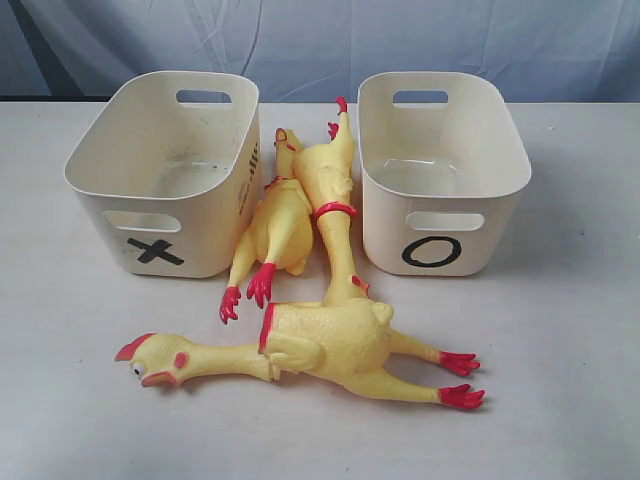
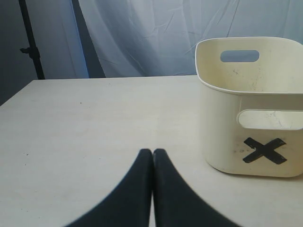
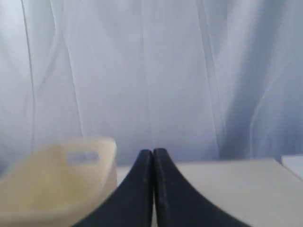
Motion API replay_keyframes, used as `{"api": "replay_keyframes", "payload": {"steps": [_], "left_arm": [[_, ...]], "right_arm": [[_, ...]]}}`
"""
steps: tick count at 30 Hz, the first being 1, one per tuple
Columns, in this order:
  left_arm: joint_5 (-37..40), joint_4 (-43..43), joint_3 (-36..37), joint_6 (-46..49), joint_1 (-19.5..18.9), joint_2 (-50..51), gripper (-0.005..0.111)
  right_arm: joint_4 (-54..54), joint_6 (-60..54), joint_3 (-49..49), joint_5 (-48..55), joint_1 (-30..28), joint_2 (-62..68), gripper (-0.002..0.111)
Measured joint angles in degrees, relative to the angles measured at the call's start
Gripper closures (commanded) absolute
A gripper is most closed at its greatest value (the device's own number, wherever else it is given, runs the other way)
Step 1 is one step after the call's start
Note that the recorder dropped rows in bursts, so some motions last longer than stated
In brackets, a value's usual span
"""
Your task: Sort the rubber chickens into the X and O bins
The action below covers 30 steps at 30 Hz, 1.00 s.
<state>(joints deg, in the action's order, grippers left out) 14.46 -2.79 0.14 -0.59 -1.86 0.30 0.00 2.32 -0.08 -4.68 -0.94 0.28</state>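
Observation:
Three yellow rubber chickens lie on the table between and in front of two cream bins. The largest chicken point(image 1: 320, 345) lies crosswise at the front, head to the left. A small chicken point(image 1: 275, 225) rests by the X bin point(image 1: 160, 215), and a long thin chicken point(image 1: 335, 190) stretches beside the O bin point(image 1: 440, 215). Both bins look empty. Neither arm shows in the exterior view. My left gripper point(image 2: 152, 152) is shut and empty above the table, left of the X bin point(image 2: 251, 132). My right gripper point(image 3: 152, 151) is shut and empty, with a blurred cream bin point(image 3: 61, 175) beside it.
A pale wooden table point(image 1: 560, 330) carries everything. A bluish-white curtain point(image 1: 320, 40) hangs behind it. A dark stand pole point(image 2: 31, 42) rises past the table's far left corner in the left wrist view.

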Motion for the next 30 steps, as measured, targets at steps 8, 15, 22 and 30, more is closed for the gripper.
{"api": "replay_keyframes", "payload": {"steps": [8, 15, 22, 30], "left_arm": [[0.0, 0.0, 0.0, 0.0, 0.0, 0.0, 0.107], [0.0, 0.0, 0.0, 0.0, 0.0, 0.0, 0.107], [0.0, 0.0, 0.0, 0.0, 0.0, 0.0, 0.107], [0.0, 0.0, 0.0, 0.0, 0.0, 0.0, 0.107]], "right_arm": [[10.9, 11.4, -8.4, -38.2, 0.0, -0.2, 0.108], [-19.4, 11.7, -35.2, -15.2, 1.6, 3.3, 0.109], [-22.0, 17.7, -52.2, 2.9, 9.3, 16.9, 0.109], [-12.8, 0.3, -65.8, 51.6, 23.0, 32.8, 0.109]]}}
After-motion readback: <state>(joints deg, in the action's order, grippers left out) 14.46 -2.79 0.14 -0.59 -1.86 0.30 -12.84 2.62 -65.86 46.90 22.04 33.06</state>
